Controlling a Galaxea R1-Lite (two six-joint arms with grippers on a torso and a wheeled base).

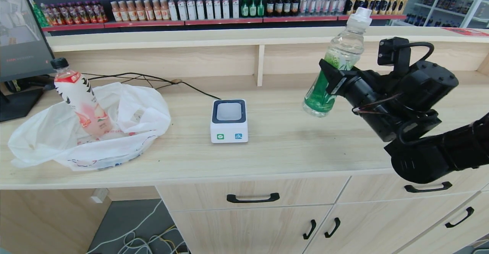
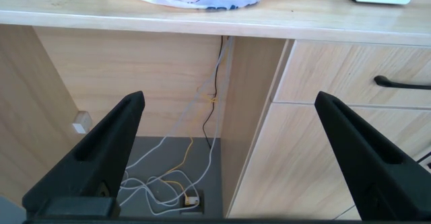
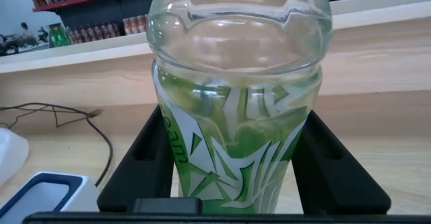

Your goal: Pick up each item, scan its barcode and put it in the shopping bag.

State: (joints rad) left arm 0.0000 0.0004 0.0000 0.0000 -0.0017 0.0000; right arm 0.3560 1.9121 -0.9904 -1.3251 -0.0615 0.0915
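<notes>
Two bottles were on view. One, a green-labelled bottle [image 1: 336,67], was pinched across its middle by the right gripper [image 1: 333,79] and held above the counter [image 1: 286,147], to the right of the scanner [image 1: 229,121] and well apart from it. It leaned, white cap up and toward the raised back ledge [image 1: 229,36], base lower and nearer the scanner. In the right wrist view the black fingers [image 3: 145,157] pressed on either side of the label. The right arm came in from the right, its forearm over the counter's front edge and its wrist bent toward the scanner.

At the counter's left end the shopping bag [image 1: 141,112] lay open, with a pink bottle [image 1: 82,99] standing tilted inside it. The bag's lower fold stopped a little short of the front edge. A stretch of counter lay between bag and scanner. A dark monitor [image 1: 19,28] stood behind the bag, and cables [image 1: 153,79] ran along the foot of the back ledge.

The left gripper [image 2: 229,99] hung below the counter's front edge, facing the gap beside the drawers [image 2: 350,69], its jaws spread wide.
</notes>
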